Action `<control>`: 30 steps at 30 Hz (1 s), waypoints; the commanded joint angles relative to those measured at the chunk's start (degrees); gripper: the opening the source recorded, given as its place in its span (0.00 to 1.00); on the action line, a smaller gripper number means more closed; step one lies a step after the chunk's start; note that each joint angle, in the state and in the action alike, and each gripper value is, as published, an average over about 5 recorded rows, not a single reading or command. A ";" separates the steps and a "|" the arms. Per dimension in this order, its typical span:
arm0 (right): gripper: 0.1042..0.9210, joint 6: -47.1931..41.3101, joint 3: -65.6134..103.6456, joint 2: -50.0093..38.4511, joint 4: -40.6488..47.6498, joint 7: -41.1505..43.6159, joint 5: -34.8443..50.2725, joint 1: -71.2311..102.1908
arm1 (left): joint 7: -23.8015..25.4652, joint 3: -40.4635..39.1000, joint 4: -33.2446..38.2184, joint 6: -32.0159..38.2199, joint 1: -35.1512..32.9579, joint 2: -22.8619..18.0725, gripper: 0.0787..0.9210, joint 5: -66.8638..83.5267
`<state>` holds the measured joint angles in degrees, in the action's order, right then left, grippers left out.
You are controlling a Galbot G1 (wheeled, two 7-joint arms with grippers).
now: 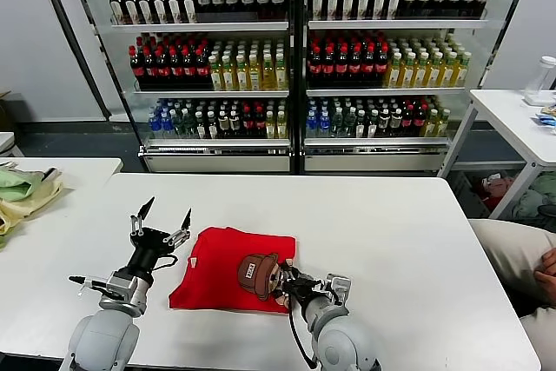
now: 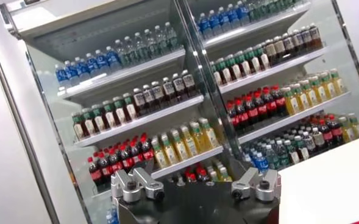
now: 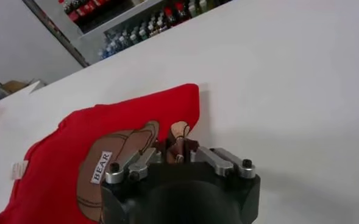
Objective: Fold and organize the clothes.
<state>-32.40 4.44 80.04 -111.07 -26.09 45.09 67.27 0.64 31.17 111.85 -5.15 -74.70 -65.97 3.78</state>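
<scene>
At the nine o'clock edge of the head view a pale green and yellow cloth pile lies on a side table, apart from the work. Next, the left end effector is held just beside the shirt's nine o'clock edge, fingers spread wide and pointing toward twelve o'clock, gripping nothing; its wrist camera looks out at the drinks cooler rather than down. The red T-shirt lies partly folded on the white desk, near the six o'clock edge, bear print facing up. The right end effector is at the shirt's four o'clock corner, its fingers still closing on a pinch of cloth at the print.

The step in hand is judged to be a fold of that corner. It would be done well if the pinch were kept firm, the cloth lifted only enough to clear the layer below, and carried toward ten o'clock so that edges meet squarely; the open left end effector could pin the far side against sliding.

How many layers will be pinched cannot be told. The shirt's sleeves and underside are hidden, and its three o'clock edge is partly covered by the right arm.
</scene>
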 commanded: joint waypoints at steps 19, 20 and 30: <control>0.06 6.48 11.35 -7.05 -5.94 11.38 -20.99 6.58 | -0.21 1.08 -1.31 5.50 -1.01 -0.96 0.88 0.58; 0.08 6.16 11.88 -7.56 -6.69 11.83 -20.96 6.58 | -0.22 1.44 -1.27 5.73 -1.21 -0.85 0.88 0.75; 0.42 2.78 19.20 -11.22 -16.41 13.03 -24.37 9.96 | -0.05 1.89 -2.80 7.75 0.20 -1.82 0.88 1.25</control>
<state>-28.52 17.08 71.40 -120.53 -16.17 29.31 74.02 0.39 32.60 110.02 0.30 -75.43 -66.91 4.69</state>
